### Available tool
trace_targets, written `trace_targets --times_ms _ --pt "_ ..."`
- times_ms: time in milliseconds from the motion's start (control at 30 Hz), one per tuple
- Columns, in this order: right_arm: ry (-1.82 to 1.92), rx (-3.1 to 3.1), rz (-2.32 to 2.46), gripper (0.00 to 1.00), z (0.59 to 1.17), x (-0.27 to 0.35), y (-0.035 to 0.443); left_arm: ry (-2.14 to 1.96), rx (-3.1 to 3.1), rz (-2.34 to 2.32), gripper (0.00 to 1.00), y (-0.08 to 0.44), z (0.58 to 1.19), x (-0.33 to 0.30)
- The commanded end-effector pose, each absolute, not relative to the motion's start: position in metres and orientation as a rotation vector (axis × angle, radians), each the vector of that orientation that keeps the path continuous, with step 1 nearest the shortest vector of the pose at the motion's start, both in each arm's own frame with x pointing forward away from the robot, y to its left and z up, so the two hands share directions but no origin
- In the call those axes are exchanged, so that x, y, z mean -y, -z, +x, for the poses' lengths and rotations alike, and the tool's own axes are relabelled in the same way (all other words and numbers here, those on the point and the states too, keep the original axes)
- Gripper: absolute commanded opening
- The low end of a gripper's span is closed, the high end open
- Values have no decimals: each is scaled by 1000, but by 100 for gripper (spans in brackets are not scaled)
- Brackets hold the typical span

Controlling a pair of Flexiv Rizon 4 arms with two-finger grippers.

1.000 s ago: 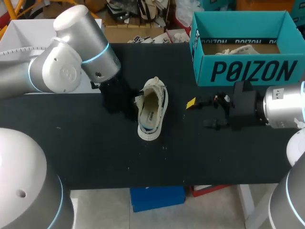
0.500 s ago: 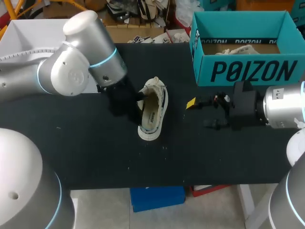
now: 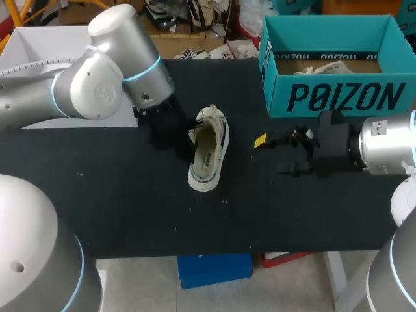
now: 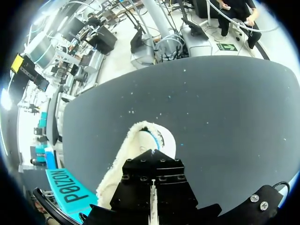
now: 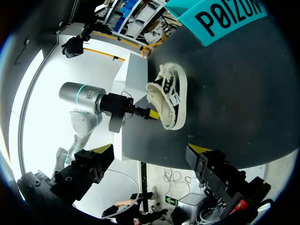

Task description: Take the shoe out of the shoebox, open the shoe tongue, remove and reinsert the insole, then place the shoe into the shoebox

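Over the last second the left arm swings in from the side toward the shoe (image 3: 209, 148), then draws its wrist a little toward the far edge of the bench (image 3: 130, 208). This brings the left tool (image 5: 147, 114) from a spot just beside the shoe right up against the shoe's left wall, near the mouth. The right wrist view shows it touching that wall. The left wrist view looks straight down over the shoe, which lies ahead of and partly under the tool's black body. This tool is closed. The shoe has hardly shifted: it lies out on the bench, well apart from the teal shoebox (image 3: 331, 97), toe toward the far edge and heel toward the near one. Its opening looks slightly narrower than before, as if the wall had been nudged inward. The right arm has not moved, and the right tool (image 3: 270, 155) hangs open and empty between the shoe and the shoebox, touching neither. So the first step looks done. The approach probably means the work at the shoe's mouth is starting, either spreading the tongue or going for the insole, which seems to sit inside still. With only one side pressed, the shoe could slide or roll, and the idle right tool is well placed to steady it.
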State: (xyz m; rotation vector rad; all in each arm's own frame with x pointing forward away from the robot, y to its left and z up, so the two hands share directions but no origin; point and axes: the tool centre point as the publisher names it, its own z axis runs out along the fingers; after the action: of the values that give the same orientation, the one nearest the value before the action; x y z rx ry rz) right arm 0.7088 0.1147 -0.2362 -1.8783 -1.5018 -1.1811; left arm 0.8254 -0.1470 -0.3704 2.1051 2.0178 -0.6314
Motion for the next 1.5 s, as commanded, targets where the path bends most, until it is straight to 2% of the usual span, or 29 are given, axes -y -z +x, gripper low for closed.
trace_targets --times_ms 33,1133,1333,1500 --pt "1178 1503 -1881 100 709 -115 236 576 -2017 2114 0 373 823 153" --pt "1178 1503 -1881 100 709 -115 236 368 -2063 2230 0 436 828 173" --pt "1178 1503 -1881 100 709 -115 236 416 -2080 2203 0 431 825 171" --pt "1178 1503 -1881 100 709 -115 236 520 -2102 2133 0 406 822 164"
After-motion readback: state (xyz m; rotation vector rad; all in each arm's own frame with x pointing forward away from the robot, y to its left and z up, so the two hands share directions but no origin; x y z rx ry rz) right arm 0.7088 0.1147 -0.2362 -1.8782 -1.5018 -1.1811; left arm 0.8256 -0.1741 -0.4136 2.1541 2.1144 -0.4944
